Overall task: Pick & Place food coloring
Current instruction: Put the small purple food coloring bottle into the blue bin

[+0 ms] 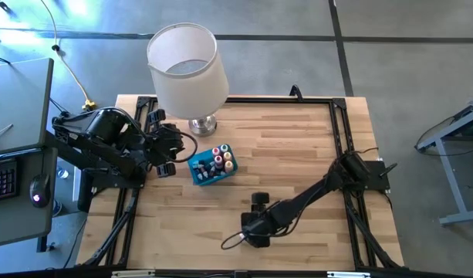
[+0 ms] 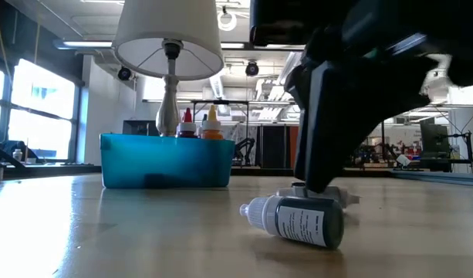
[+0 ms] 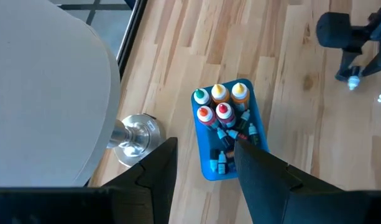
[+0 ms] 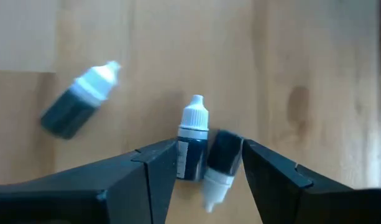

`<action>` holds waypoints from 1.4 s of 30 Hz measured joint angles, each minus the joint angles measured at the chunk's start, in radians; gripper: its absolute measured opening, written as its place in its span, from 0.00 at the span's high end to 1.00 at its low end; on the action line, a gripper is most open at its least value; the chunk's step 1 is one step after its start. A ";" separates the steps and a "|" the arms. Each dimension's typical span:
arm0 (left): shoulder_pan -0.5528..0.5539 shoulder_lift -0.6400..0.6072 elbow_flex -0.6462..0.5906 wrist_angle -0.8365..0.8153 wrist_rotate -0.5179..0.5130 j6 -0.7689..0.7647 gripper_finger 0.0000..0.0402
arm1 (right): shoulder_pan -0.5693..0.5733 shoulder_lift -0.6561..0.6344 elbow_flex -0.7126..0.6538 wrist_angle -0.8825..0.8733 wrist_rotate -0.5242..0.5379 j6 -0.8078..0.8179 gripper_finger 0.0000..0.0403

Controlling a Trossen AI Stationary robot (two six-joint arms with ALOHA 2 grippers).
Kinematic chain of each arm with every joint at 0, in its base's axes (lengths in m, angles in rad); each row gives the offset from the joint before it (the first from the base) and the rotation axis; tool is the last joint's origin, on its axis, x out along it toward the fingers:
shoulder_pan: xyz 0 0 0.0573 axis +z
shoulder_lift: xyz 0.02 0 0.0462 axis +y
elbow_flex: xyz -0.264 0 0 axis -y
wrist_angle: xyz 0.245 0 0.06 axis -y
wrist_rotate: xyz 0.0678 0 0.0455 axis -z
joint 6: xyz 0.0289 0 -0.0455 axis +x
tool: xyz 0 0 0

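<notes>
The table (image 1: 298, 154) is pale butcher-block wood, framed by dark rails, standing on a grey concrete floor. A white-shaded lamp (image 1: 187, 66) on a chrome base sits at its far edge, and just beside it is the blue tray (image 1: 199, 176) holding the upright food coloring bottles (image 1: 219, 160) (red, orange and green caps show). The left gripper (image 1: 165, 157) hovers near the tray, its fingers apart and empty. The right gripper (image 1: 257, 218) is low over the near middle of the table, fingers spread around 2 dark bottles (image 4: 199, 155) lying side by side; a 3rd dark bottle (image 4: 78, 102) lies nearby. Beyond the table, a bright workshop with windows and ceiling lights.
</notes>
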 joint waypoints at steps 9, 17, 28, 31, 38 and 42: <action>0.000 0.000 0.000 0.000 0.001 -0.008 0.62 | -0.038 0.000 -0.003 -0.026 -0.071 0.000 0.60; 0.000 0.000 0.000 0.000 0.002 0.000 0.62 | -0.070 -0.010 -0.150 0.115 -0.097 0.003 0.60; 0.000 0.000 0.000 0.000 -0.007 0.018 0.62 | -0.076 -0.012 -0.177 0.223 -0.146 -0.172 0.78; 0.000 0.000 0.000 0.000 -0.008 0.018 0.62 | -0.080 -0.035 -0.152 0.217 -0.179 -0.253 0.85; 0.000 0.000 0.000 0.000 -0.008 0.018 0.62 | -0.155 -0.128 -0.063 0.306 0.013 -0.445 0.94; 0.000 0.000 0.000 0.000 -0.008 0.018 0.62 | -0.238 -0.119 -0.055 0.386 0.003 -0.498 0.99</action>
